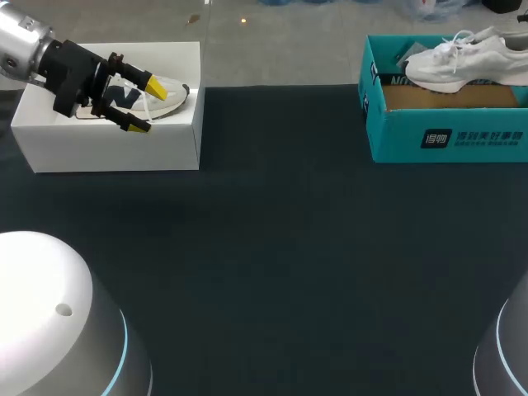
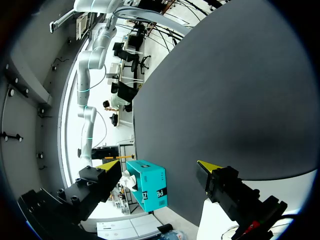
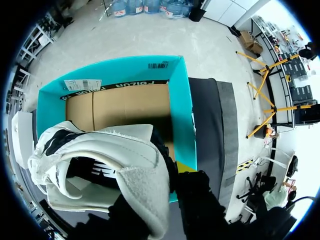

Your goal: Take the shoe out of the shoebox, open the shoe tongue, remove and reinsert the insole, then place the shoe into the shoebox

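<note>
Hanging clamped in the right pincer, shoe (white) hovers above shoebox.

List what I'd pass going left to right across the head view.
White shoebox, with the open left gripper above it → bare stretch of dark table → teal shoebox, with the white shoe at it. The gripper and the shoe overlap their boxes, so they get no place of their own.

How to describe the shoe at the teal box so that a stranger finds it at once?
On the dark table, go to the far right corner, where a teal shoebox stands open. The shoe at it is white with white laces; the other shoe, in the white box far left, bears a navy mark.
</note>
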`<state>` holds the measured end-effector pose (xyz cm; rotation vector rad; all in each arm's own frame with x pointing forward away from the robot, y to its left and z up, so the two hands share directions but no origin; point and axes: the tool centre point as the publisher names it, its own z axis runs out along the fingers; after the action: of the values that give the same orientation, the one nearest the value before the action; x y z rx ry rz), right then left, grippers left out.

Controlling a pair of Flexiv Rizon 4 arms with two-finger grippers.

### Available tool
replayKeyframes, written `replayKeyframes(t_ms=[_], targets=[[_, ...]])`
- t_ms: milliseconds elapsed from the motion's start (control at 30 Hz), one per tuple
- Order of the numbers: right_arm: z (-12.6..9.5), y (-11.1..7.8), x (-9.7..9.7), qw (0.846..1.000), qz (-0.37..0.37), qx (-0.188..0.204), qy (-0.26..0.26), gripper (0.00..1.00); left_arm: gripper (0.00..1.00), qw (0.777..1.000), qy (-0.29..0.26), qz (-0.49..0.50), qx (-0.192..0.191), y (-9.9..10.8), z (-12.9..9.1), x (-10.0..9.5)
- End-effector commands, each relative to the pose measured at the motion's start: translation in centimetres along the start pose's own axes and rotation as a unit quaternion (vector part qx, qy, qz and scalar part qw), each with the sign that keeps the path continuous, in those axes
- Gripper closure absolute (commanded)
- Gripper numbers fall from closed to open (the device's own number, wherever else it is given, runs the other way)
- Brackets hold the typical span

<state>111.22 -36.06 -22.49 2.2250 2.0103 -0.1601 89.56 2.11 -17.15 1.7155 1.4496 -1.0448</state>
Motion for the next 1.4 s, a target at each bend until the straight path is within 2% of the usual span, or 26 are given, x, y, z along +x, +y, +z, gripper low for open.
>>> replayKeyframes(t_ms=[33,167,233,300,433,667,900,1100,1400], targets=[[-0.1,-0.4,0.0,1.000,0.000,-0.012,0.001,1.00,0.00,1.000,0.001,0.000,0.001,0.0,-0.1,0.0],[1.3,-0.9,0.2,0.999,0.017,-0.021,-0.017,1.00,0.00,1.000,0.001,0.000,0.001,0.0,-0.1,0.0],[1.9,-1.2,0.4,1.000,0.015,-0.018,-0.006,1.00,0.00,1.000,0.001,0.000,0.001,0.0,-0.1,0.0],[2.3,-1.4,0.6,0.999,0.021,-0.024,-0.022,1.00,0.00,1.000,0.001,0.000,0.001,0.0,-0.1,0.0],[3.1,-1.6,0.9,0.999,0.038,-0.032,-0.017,1.00,0.00,1.000,0.001,0.000,0.001,0.0,-0.1,0.0],[4.7,-2.2,1.1,0.998,0.037,-0.041,-0.021,1.00,0.00,1.000,0.001,0.000,0.001,0.0,-0.1,0.0],[7.3,-2.6,1.6,0.998,0.031,-0.046,-0.034,1.00,0.00,1.000,0.001,0.000,0.001,0.0,-0.1,0.0],[9.8,-2.8,1.8,0.998,0.038,-0.029,-0.044,1.00,0.00,1.000,0.001,0.000,0.001,0.0,-0.1,0.0],[12.2,-3.1,1.8,0.997,0.052,-0.012,-0.056,1.00,0.00,1.000,0.001,0.000,0.001,0.0,-0.1,0.0]])
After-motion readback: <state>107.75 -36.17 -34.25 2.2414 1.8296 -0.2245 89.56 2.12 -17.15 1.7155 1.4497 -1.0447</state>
